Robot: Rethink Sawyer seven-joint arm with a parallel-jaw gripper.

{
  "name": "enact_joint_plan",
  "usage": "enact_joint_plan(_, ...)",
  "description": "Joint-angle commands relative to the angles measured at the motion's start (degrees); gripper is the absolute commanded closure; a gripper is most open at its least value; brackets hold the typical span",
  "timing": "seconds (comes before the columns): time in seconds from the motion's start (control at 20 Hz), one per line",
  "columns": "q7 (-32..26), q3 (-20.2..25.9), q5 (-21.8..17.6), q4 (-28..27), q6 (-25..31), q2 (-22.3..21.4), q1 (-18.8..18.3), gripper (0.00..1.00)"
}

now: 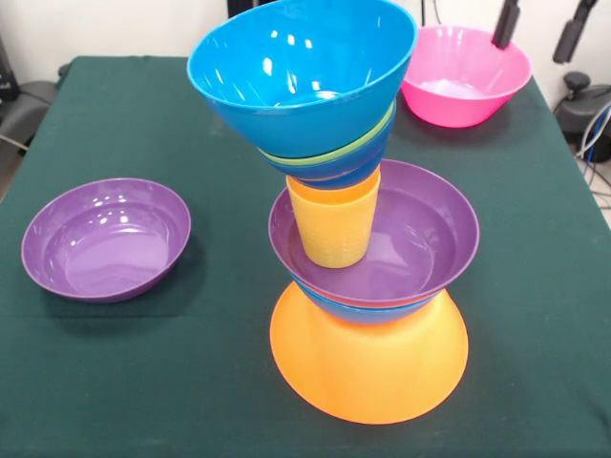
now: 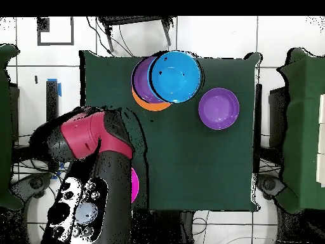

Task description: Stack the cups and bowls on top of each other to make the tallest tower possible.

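**So far: a leaning tower, two bowls still loose**

Already the tower (image 1: 368, 248) stands near the table's front edge in the front view, on the upside-down yellow-orange bowl (image 1: 370, 367), the broadest footing available. On it sits a blue bowl (image 1: 368, 310) nested under a purple bowl (image 1: 420, 239). The yellow cup (image 1: 334, 229) stands upright inside that purple bowl, off to one side. That offset probably explains why the small bowls stacked on the cup, and the big bright blue bowl (image 1: 301, 67) on top, tilt and overhang.

A second purple bowl (image 1: 105, 239) lies well apart on the green tablecloth (image 1: 143, 382); the pink bowl (image 1: 468, 72) sits at the far corner. Both remain unstacked.

Two dark fingers (image 1: 506, 24) of the gripper (image 1: 539, 29) show at the top edge, spread apart and holding nothing. In the overhead view the red arm (image 2: 89, 136) hangs over the table's lower left corner, covering most of the pink bowl, so nothing blocks the loose purple bowl.
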Motion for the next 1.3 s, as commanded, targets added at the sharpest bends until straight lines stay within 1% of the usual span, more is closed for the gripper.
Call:
enact_joint_plan(0.05,12.6,0.3,0.5,6.8,-4.7,6.7,2.4,0.0)
enact_joint_plan(0.2,12.3,-0.8,0.5,7.2,-5.7,7.4,3.0,0.0)
enact_joint_plan(0.35,10.9,-1.3,0.6,8.0,-6.0,8.1,2.8,0.0)
enact_joint_plan(0.55,11.7,-2.2,2.5,10.3,-2.4,8.1,3.5,0.0)
enact_joint_plan(0.65,12.1,-1.6,4.0,12.1,-2.2,7.9,3.5,0.0)
enact_joint_plan(0.85,12.7,0.6,7.4,15.1,-4.2,9.0,3.2,0.0)
enact_joint_plan(1.1,15.2,1.3,11.1,15.7,-7.7,12.3,5.4,0.0)
enact_joint_plan(1.3,15.8,1.1,13.3,15.8,-10.1,14.0,6.8,0.0)
